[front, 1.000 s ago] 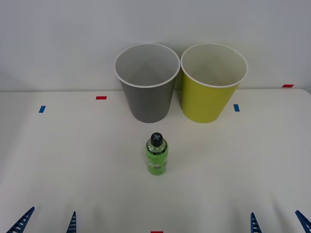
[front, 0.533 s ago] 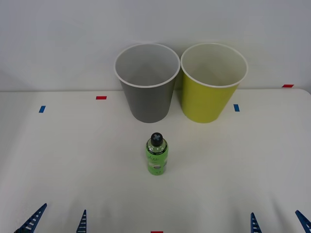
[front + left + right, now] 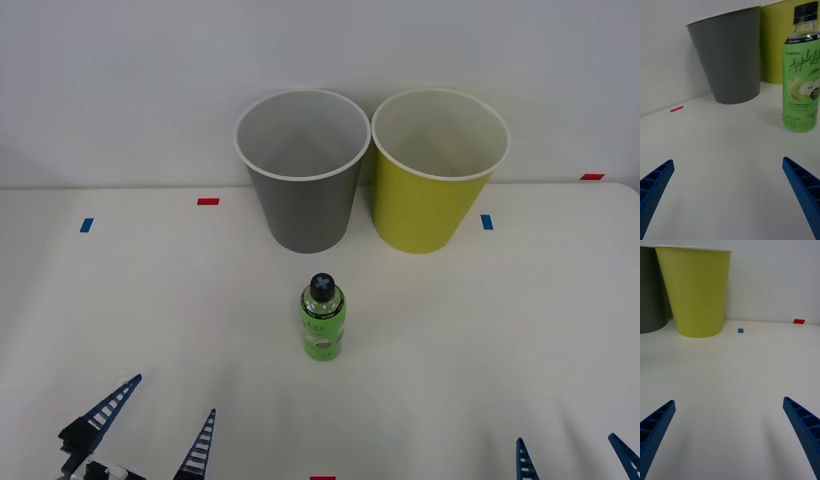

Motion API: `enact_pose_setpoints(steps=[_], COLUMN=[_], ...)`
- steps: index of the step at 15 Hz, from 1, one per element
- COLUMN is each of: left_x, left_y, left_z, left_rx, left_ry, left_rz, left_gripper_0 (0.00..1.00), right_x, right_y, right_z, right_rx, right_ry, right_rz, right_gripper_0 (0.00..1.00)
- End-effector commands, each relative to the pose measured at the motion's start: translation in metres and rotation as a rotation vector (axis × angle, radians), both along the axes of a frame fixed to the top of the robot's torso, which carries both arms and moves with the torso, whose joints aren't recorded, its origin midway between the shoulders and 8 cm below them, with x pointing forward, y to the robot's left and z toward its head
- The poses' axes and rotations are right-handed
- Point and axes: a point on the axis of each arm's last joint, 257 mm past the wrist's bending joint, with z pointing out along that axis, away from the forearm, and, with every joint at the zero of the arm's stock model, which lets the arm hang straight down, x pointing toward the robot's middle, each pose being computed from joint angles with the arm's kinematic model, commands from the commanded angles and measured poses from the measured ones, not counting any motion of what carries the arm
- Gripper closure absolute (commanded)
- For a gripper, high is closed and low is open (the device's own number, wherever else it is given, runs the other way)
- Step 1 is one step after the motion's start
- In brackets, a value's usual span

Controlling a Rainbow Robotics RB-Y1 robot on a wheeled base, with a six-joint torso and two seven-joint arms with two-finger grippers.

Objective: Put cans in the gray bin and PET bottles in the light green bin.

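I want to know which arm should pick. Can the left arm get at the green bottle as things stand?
Probably yes: the left end effector is open, and bare table lies between it and the upright green bottle.

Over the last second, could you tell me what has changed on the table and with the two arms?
The left gripper has advanced from the near edge toward the green bottle, fingers open, holding nothing. The right gripper stayed parked at the near edge, open. The bottle remains upright in front of the gray bin and the light green bin, neither of which moved.
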Motion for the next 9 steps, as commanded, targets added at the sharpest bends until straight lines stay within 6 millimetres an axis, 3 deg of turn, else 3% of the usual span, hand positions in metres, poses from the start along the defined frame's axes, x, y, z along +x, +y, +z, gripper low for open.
enact_pose_setpoints(steps=[1,4,9], left_x=[0.004,0.014,0.034], left_y=[-0.026,-0.057,-0.091], left_z=[0.007,0.013,0.008], left_rx=[0.009,-0.006,-0.007], left_ry=[-0.024,-0.052,-0.058], left_rz=[-0.108,-0.197,-0.296], left_gripper_0=[0.0,0.0,0.0], right_x=[0.0,0.0,0.0], right_y=[0.0,0.0,0.0], right_z=[0.0,0.0,0.0], right_rx=[0.0,0.0,0.0], right_ry=[0.0,0.0,0.0], right_rz=[0.0,0.0,0.0], right_gripper_0=[0.0,0.0,0.0])
